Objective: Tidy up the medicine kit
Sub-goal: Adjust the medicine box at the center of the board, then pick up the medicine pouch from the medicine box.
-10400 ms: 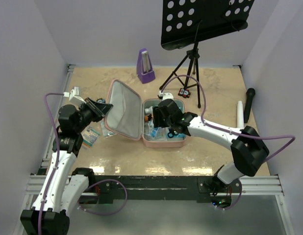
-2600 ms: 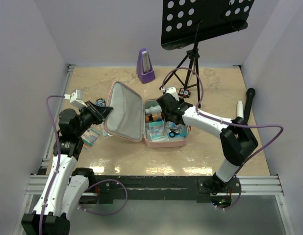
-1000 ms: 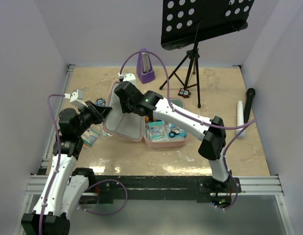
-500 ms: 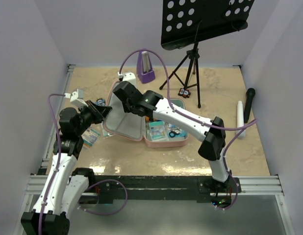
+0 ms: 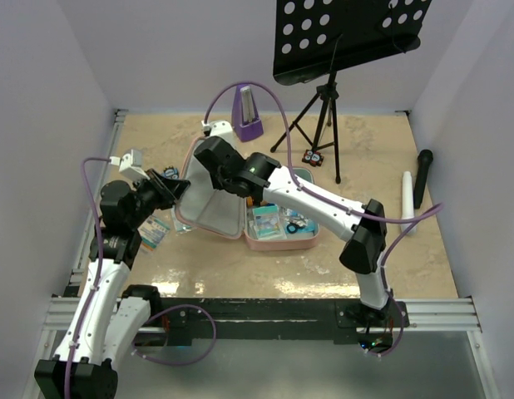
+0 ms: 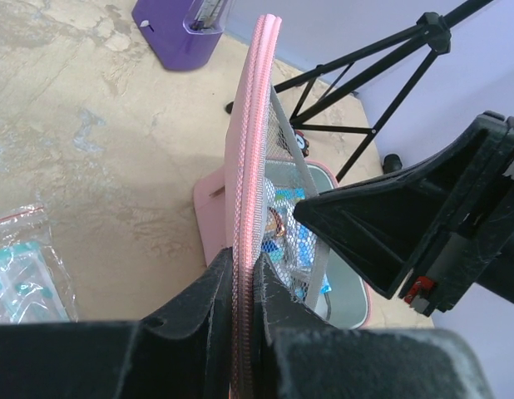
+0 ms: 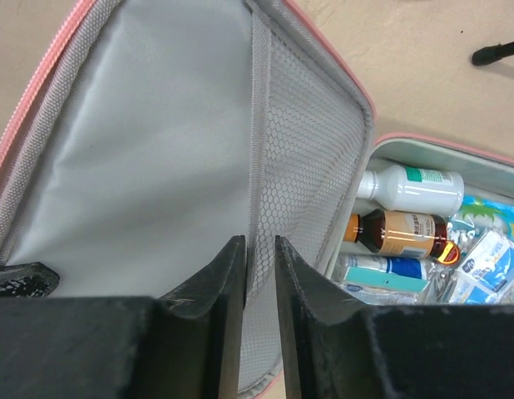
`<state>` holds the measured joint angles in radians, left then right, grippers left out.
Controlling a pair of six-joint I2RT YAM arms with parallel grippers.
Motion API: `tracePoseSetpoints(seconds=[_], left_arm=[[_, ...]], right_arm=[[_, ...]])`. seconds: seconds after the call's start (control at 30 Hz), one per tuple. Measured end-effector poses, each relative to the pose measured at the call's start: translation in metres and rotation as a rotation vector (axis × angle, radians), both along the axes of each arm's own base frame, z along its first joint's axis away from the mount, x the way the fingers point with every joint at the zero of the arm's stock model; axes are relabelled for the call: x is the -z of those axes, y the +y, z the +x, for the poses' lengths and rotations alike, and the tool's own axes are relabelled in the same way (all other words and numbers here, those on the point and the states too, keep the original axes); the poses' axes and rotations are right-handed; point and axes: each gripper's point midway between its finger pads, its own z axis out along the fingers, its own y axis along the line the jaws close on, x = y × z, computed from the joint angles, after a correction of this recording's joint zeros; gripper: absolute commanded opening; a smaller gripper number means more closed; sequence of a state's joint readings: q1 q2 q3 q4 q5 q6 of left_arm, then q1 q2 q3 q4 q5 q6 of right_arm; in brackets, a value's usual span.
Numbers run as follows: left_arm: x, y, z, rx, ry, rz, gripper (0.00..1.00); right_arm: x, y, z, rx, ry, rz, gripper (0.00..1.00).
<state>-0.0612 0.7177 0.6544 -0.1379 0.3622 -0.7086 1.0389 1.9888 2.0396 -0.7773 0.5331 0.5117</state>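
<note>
Although the medicine kit [image 5: 274, 243] lies open at the middle of the tabletop [image 5: 373, 166] with bottles [image 7: 402, 233] and blue packets [image 5: 268, 223] already in its base, the job looks only partly done. Its lid [image 6: 249, 166] stands upright, with the left end effector [image 6: 244, 262] clamped on the pink zip edge. The right end effector [image 7: 259, 249] straddles the hem of the lid's mesh pocket [image 7: 299, 166], fingers narrowly apart; whether they pinch it cannot be told. A few sachets [image 5: 155, 232] lie outside the kit near the left arm, and the kit is not yet closed.
</note>
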Motion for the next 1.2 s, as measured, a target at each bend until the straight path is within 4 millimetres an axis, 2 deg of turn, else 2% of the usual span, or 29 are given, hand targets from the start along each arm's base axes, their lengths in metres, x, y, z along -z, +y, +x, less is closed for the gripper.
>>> tracePoseSetpoints(seconds=[0.17,0.43,0.53,0.67,0.77,0.9,1.03,1.2], left_arm=[[-0.003,0.001,-0.002,-0.001,-0.003,0.016,0.0],[-0.011,0.012,-0.004,-0.05,0.022,0.069,0.0],[-0.019,0.015,-0.006,-0.06,0.023,0.09,0.0],[-0.035,0.017,-0.005,-0.057,0.019,0.118,0.0],[-0.047,0.017,-0.002,-0.048,0.015,0.137,0.0],[-0.054,0.014,0.001,-0.027,0.02,0.14,0.0],[-0.054,0.008,0.001,0.005,0.025,0.13,0.0],[-0.053,-0.001,0.001,0.051,0.017,0.097,0.0]], right_arm=[[-0.016,-0.005,-0.001,-0.009,-0.022,0.015,0.41],[-0.043,-0.013,-0.004,-0.018,-0.056,0.053,0.45],[-0.056,-0.025,-0.01,-0.017,-0.077,0.078,0.46],[-0.061,-0.054,-0.024,-0.01,-0.097,0.099,0.46],[-0.044,-0.074,-0.032,-0.002,-0.088,0.088,0.46],[0.003,-0.091,-0.039,0.007,-0.042,0.017,0.46],[0.045,-0.103,-0.042,0.017,0.002,-0.041,0.46],[0.069,-0.109,-0.04,0.026,0.017,-0.054,0.47]])
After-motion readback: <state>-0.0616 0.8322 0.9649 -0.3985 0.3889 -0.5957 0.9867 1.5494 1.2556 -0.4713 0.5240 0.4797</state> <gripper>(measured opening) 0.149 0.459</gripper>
